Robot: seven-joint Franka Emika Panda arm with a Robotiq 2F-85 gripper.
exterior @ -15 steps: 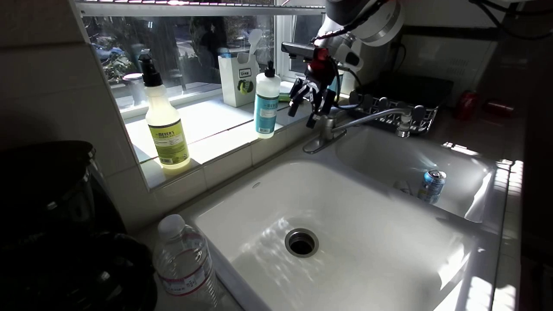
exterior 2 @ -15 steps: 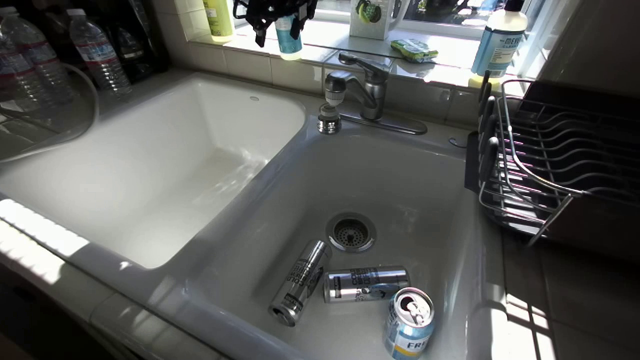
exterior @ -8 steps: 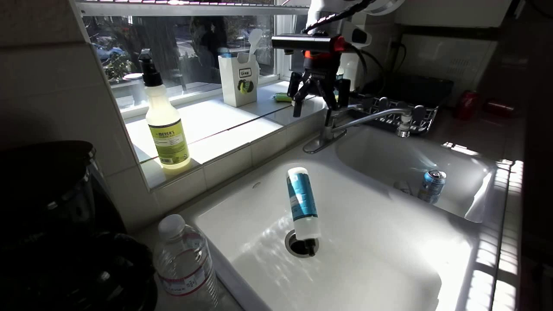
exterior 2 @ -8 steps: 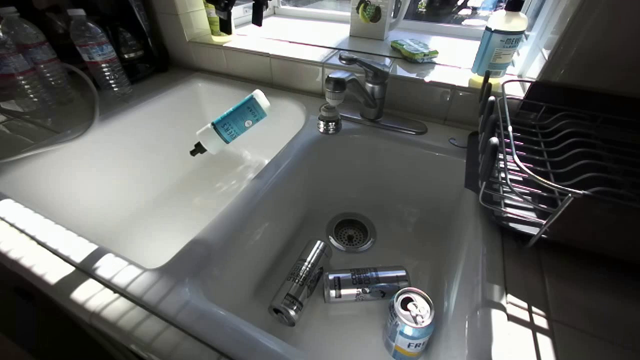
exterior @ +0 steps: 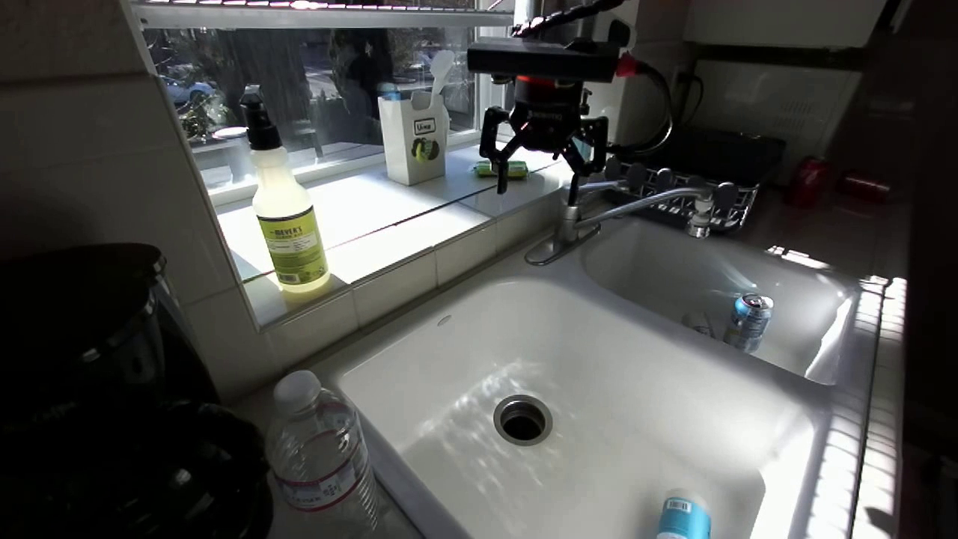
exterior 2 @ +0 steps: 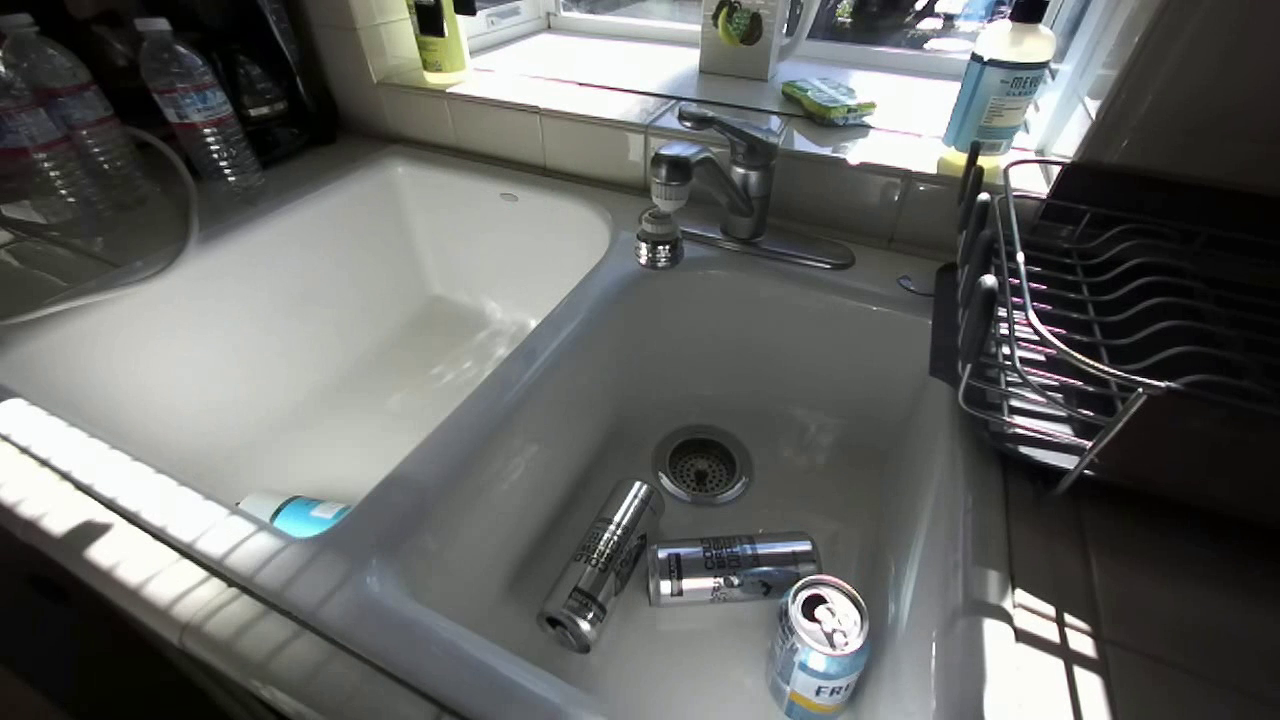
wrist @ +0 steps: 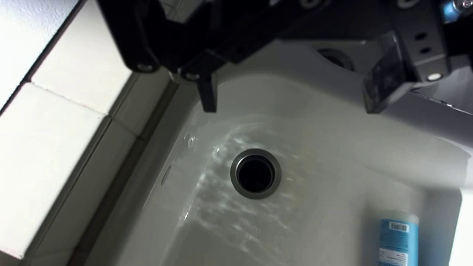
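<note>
My gripper (exterior: 537, 194) hangs over the sink beside the window sill, its fingers spread wide with nothing between them. Seen from the wrist, the gripper (wrist: 292, 111) stands open above the larger basin (wrist: 325, 221) and its dark drain. A blue-labelled soap bottle (wrist: 398, 242) lies on its side in a corner of that basin, well apart from the fingers. The same bottle (exterior 2: 310, 515) shows near the basin's front wall in an exterior view, partly hidden by the rim; another exterior view cuts off the bottle (exterior: 684, 516) at the bottom edge.
A yellow spray bottle (exterior: 293, 224), a white box (exterior: 413, 142) and a green sponge pack (exterior 2: 828, 101) stand along the sill. The faucet (exterior 2: 748, 185) rises behind the smaller basin, where several cans (exterior 2: 735, 568) lie. A dish rack (exterior 2: 1060, 320) flanks it.
The soap bottle, on the sill beside the gripper a second ago, has dropped into the larger basin and come to rest in its front corner. My gripper has swung more upright, staying open.
</note>
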